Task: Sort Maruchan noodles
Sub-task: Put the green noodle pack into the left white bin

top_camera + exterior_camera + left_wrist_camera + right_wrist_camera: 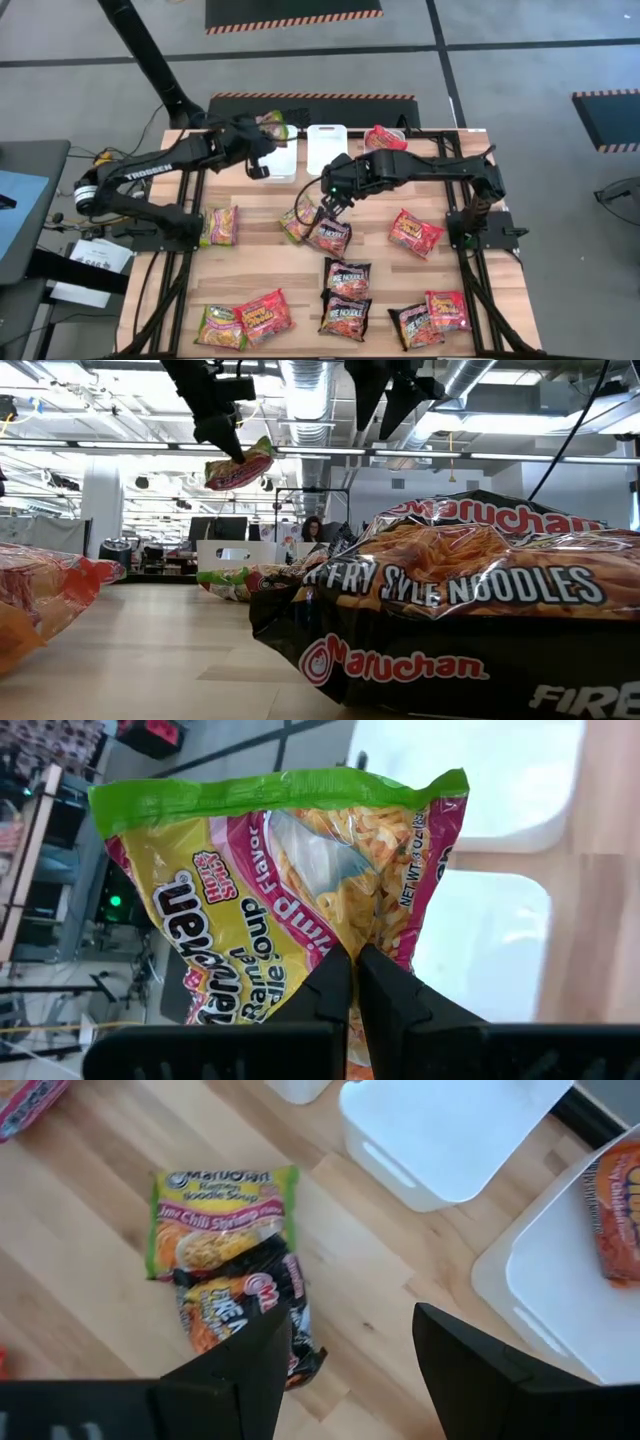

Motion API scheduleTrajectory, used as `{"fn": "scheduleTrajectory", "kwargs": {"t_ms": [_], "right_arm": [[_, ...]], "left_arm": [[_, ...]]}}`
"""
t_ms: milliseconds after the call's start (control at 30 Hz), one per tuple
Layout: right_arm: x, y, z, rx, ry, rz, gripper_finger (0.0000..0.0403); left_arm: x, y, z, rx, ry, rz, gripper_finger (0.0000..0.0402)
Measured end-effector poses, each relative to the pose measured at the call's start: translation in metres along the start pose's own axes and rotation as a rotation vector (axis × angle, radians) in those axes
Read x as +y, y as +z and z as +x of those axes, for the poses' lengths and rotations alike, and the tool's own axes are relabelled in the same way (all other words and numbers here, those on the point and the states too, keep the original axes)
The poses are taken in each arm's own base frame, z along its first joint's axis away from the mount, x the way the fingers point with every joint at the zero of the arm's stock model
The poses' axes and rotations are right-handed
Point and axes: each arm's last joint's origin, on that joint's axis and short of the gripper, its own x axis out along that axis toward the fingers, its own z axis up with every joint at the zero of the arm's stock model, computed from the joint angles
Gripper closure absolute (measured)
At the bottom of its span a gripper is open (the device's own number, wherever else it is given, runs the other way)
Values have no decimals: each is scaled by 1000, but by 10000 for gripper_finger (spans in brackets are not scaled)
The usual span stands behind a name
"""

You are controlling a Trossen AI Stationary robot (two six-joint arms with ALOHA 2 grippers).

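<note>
L gripper [352, 970] pinching green-yellow packet [290, 890], held aloft over far-left white bin [282, 160] (drop not yet made). Centre: middle bin [326, 146] looks empty. R gripper [345, 1350] part open, nothing held, hovering above black packet [245, 1315] overlapping green packet [222, 1220] mid-table. Far right: red packet [385, 137] already in right bin [560, 1280]. Sort barely begun; approx ten packets left on table [265, 255], mostly near edge.

Green-yellow packet [290, 890], black packet [245, 1315], white bins [450, 1130]
</note>
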Motion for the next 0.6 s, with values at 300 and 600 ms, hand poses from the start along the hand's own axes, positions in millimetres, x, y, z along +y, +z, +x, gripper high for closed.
{"fn": "scheduleTrajectory", "kwargs": {"t_ms": [300,600], "right_arm": [[-21,19,9,-2,-34,-39,168],[-41,35,16,3,-62,-43,168]], "left_arm": [[1,-6,50,84,-11,30,401],[-8,-13,91,164,-26,27,401]]}}
